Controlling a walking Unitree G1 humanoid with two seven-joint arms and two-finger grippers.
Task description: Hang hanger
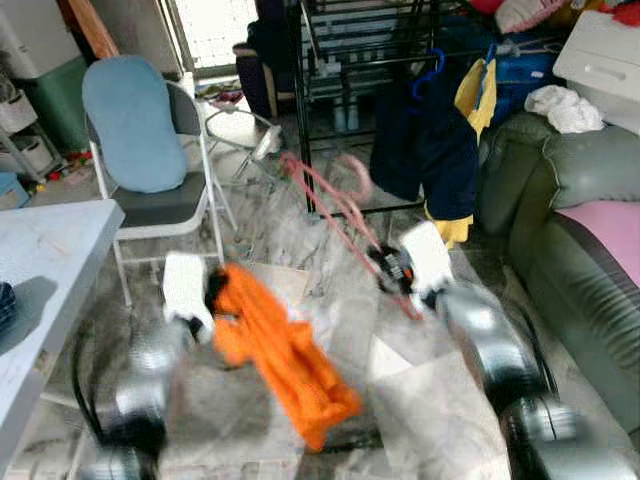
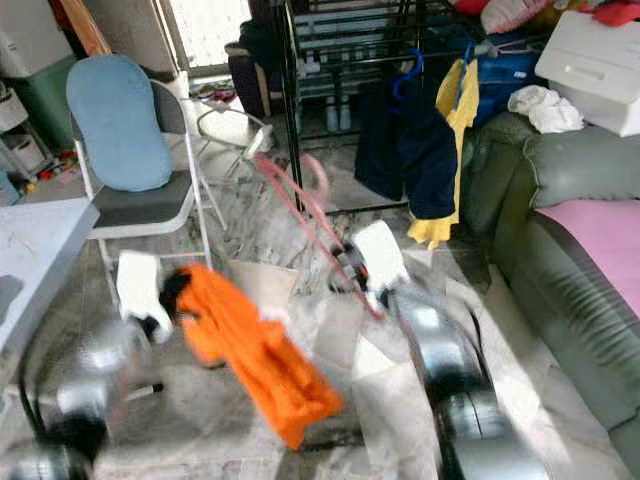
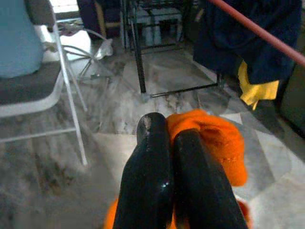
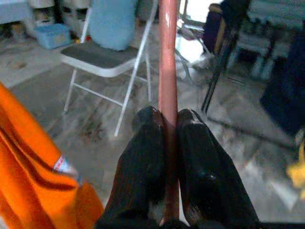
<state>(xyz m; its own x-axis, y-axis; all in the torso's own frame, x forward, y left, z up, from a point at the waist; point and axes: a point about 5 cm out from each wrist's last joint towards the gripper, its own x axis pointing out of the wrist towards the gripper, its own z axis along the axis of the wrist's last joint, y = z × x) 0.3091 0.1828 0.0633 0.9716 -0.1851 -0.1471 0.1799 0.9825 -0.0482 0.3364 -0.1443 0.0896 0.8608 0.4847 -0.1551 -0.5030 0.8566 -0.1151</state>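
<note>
Marble-looking floor [image 1: 300, 250], folding chair [image 1: 150, 190], green sofa [image 1: 580, 230], blurred.

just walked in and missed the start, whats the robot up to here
The robot holds a pink hanger in its right gripper, fingers shut on the bar. Its left gripper is shut on an orange garment that hangs down. It faces a black rack where dark clothes already hang. The hanger is not yet on the rack.

Pink plastic hanger [image 1: 335, 205]; plain bright orange cloth garment [image 1: 285, 355]. Glossy black fingers [image 4: 147, 162]. Navy hung garment [image 1: 425, 140] beside a yellow one [image 1: 478, 92]. Pale blue chair cushion [image 1: 130, 120]. Dark green leather sofa [image 1: 560, 200]. Grey-veined marbled floor [image 1: 280, 240].
</note>
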